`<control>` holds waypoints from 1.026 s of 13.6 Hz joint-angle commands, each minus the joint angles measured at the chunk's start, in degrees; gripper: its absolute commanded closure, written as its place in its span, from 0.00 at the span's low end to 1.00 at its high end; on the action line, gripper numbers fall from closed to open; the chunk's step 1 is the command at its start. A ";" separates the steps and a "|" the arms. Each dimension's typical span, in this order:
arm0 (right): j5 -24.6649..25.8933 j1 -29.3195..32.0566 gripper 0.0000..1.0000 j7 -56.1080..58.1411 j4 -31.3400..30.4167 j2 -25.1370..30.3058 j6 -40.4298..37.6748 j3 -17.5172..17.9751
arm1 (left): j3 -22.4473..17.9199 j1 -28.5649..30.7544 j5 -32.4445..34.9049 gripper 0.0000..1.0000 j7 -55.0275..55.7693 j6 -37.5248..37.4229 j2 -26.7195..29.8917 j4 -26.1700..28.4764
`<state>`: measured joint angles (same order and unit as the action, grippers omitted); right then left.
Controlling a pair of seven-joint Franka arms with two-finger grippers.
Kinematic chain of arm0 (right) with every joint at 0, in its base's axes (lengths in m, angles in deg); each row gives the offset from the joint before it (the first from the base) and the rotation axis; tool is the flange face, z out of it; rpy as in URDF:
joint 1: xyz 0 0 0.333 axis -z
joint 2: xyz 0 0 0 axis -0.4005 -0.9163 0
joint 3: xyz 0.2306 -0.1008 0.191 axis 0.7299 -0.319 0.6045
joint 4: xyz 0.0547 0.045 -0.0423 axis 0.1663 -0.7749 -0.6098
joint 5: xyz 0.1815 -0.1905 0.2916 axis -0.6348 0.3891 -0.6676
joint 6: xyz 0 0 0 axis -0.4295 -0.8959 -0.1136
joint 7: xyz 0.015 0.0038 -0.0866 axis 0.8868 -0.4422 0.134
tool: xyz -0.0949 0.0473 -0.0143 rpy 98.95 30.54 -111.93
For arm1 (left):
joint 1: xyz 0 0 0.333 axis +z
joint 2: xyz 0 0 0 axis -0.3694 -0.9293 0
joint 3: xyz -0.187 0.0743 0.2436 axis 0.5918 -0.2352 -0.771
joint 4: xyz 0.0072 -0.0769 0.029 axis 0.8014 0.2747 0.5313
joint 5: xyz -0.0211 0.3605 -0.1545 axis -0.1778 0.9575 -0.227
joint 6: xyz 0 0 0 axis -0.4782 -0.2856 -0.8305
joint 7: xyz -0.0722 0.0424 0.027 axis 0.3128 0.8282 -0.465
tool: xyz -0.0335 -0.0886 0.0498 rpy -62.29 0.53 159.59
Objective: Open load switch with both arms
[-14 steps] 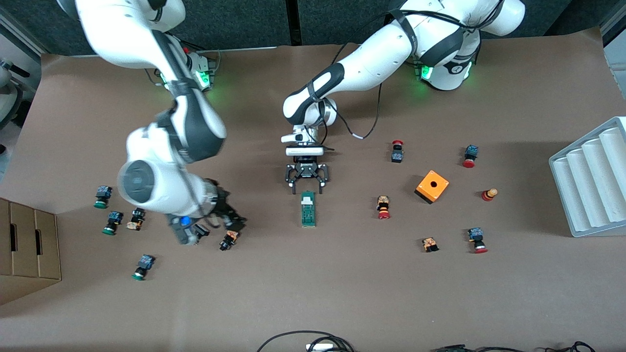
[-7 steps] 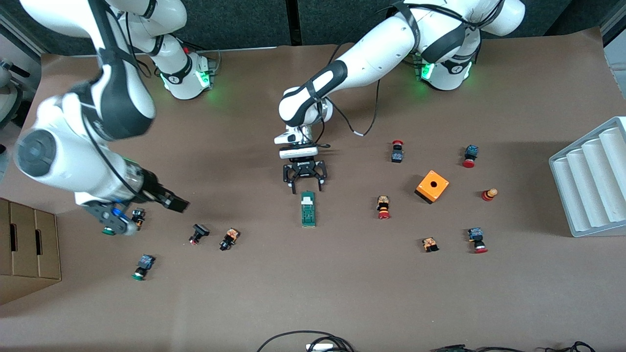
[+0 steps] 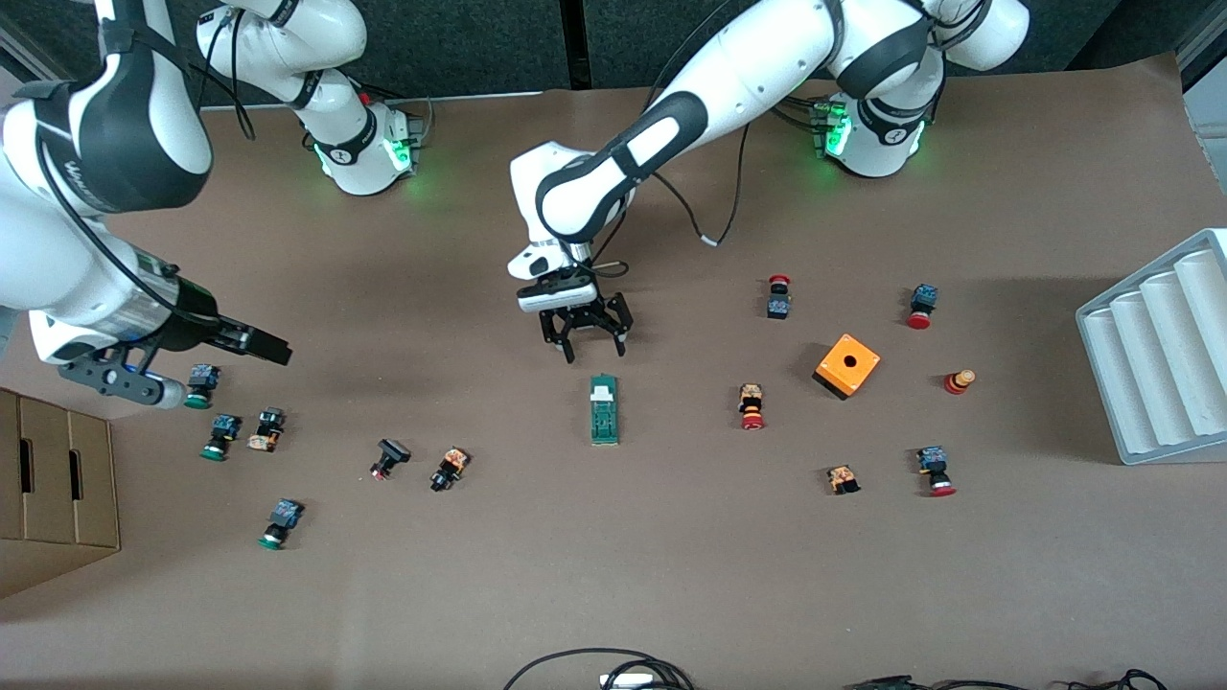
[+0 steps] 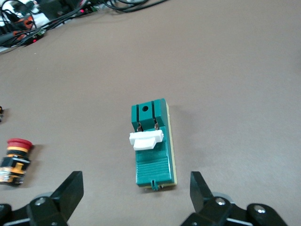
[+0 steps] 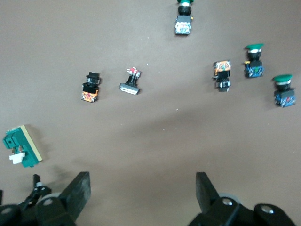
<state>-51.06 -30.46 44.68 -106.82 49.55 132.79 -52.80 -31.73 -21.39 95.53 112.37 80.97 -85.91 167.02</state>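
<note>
Right arm is swinging well away toward its own end of the table — a second ago its gripper was down among the small buttons near the middle, now the right gripper [image 3: 259, 343] is hanging over the green-capped buttons [image 3: 201, 385], fingers spread wide, holding nothing. Left gripper [image 3: 586, 337] is also backing off: it was right at the white end of the load switch, now it is sitting apart from it and skewed a little, jaws open and empty.

Load switch [image 3: 604, 409] is lying flat on the brown table [image 3: 613, 575] about mid-table, untouched, same spot as before. Its white piece is at the end pointing toward the arm bases, long axis running toward the front camera. In the left wrist view the load switch [image 4: 153, 143] is lying between the two black fingers [image 4: 70, 190] without touching either, white lever across the green body. In the right wrist view the load switch [image 5: 21, 147] is showing only at the edge, well apart from the right gripper [image 5: 143, 193].

Two black buttons [image 3: 420, 464] are lying beside each other between the switch and the green-capped cluster. Orange cube [image 3: 847, 365] and red-capped buttons [image 3: 752, 406] are sitting toward the left arm's end — none touching the switch. White ridged tray [image 3: 1160, 350] is sitting at that edge, cardboard box [image 3: 53, 489] at the right arm's.
</note>
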 commanded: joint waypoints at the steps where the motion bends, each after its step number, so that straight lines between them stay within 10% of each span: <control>1: 1.34 3.23 0.00 7.66 -1.40 2.11 -0.24 0.31 | -0.55 0.00 -9.83 0.00 -13.58 -0.31 3.01 -2.02; 14: 4.77 5.70 0.00 12.00 1.41 1.76 -0.41 -1.19 | -0.47 20.99 -58.30 0.00 -68.02 -10.82 19.61 -3.08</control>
<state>-47.72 -24.85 56.78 -106.61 51.82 132.78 -54.21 -32.68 -3.06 40.08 48.21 75.39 -71.03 162.59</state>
